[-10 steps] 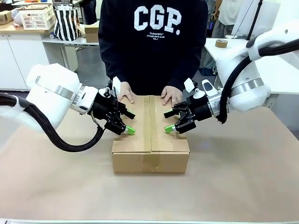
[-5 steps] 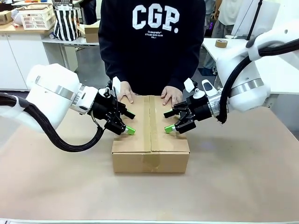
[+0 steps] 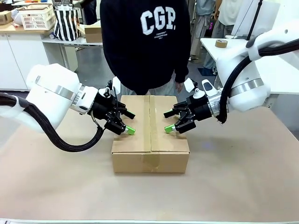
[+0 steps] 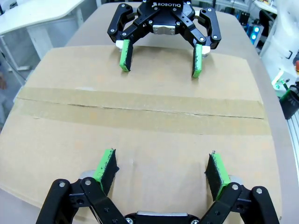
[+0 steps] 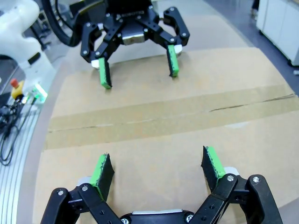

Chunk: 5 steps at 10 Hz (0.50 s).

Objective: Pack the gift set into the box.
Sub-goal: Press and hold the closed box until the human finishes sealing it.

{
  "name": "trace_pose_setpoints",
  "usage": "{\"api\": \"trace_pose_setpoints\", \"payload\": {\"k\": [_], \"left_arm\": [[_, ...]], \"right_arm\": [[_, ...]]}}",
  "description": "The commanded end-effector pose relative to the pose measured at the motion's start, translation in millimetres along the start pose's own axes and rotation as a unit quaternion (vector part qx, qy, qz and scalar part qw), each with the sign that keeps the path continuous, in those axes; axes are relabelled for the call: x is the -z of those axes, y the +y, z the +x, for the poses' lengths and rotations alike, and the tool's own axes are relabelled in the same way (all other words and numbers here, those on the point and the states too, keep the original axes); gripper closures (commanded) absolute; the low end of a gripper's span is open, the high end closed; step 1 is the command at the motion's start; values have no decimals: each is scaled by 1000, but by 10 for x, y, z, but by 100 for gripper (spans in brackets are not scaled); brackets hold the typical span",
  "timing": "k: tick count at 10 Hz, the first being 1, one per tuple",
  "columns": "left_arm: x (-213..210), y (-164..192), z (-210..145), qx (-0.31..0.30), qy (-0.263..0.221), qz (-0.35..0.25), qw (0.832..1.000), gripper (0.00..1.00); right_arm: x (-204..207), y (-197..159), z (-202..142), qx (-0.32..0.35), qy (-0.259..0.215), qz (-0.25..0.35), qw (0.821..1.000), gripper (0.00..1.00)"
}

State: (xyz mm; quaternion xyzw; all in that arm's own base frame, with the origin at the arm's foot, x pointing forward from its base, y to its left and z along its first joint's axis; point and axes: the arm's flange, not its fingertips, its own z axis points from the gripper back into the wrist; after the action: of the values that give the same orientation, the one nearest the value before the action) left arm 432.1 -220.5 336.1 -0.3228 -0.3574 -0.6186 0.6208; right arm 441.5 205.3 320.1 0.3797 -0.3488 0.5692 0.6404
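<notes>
The box [image 3: 150, 140] stands in the middle of the desk [image 3: 243, 177], with its flaps shut and tape [image 3: 150, 119] along the seam. The left jaws and the right jaws are spread and empty over its top, one on each side. The packing seems nearly finished.

the left end effector [image 4: 162, 170] rises from the bottom edge with its two fingers spread wide, its green pads [image 4: 106, 167] facing each other just above the near half of the closed box [image 4: 154, 140]. a tape strip [image 4: 140, 106] runs from side to side across the middle of the box top, with a thin dark line along the seam beneath it. beyond the tape the right end effector [image 4: 161, 60] faces this way, jaws just as wide apart, pad tips pointing down at the far half of the cardboard, with the brown desk [image 4: 91, 25] behind it.
</notes>
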Motion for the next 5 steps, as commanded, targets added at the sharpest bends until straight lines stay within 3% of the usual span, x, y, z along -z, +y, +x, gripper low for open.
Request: {"api": "trace_pose_setpoints", "payload": {"k": [1,5], "left_arm": [[5,-9,-30,4,-3,-3,1000,0],[5,-9,-30,4,-3,-3,1000,0]], "right_arm": [[4,-11,-15,2,5,-12,1000,0],[4,-11,-15,2,5,-12,1000,0]]}}
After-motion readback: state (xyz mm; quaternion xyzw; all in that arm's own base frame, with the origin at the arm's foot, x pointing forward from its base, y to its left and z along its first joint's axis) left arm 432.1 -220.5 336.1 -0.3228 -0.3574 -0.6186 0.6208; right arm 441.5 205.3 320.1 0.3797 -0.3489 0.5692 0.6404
